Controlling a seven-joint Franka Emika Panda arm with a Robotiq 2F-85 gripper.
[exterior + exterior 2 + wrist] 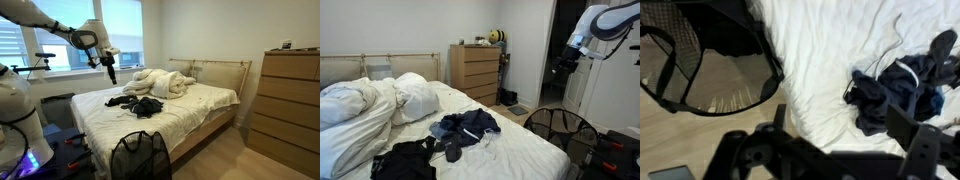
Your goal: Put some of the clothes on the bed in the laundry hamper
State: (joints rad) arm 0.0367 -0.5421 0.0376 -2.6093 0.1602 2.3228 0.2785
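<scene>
A heap of dark navy clothes [141,103] lies in the middle of the white bed [200,105]. It shows in both exterior views [466,127] and at the right of the wrist view [895,90]. A separate black garment [405,160] lies nearer the bed's edge. The black mesh laundry hamper [138,155] stands on the floor at the foot of the bed, and also shows in an exterior view [560,130] and the wrist view [700,60]. My gripper [111,72] hangs high above the bed's edge, well clear of the clothes. In the wrist view its fingers [845,125] are spread wide with sheet and part of the navy clothes between them.
A rumpled white comforter [160,82] and pillows lie at the head of the bed. A wooden dresser [290,100] stands against the wall. A window is behind the arm. The robot base [20,125] stands beside the bed near the hamper.
</scene>
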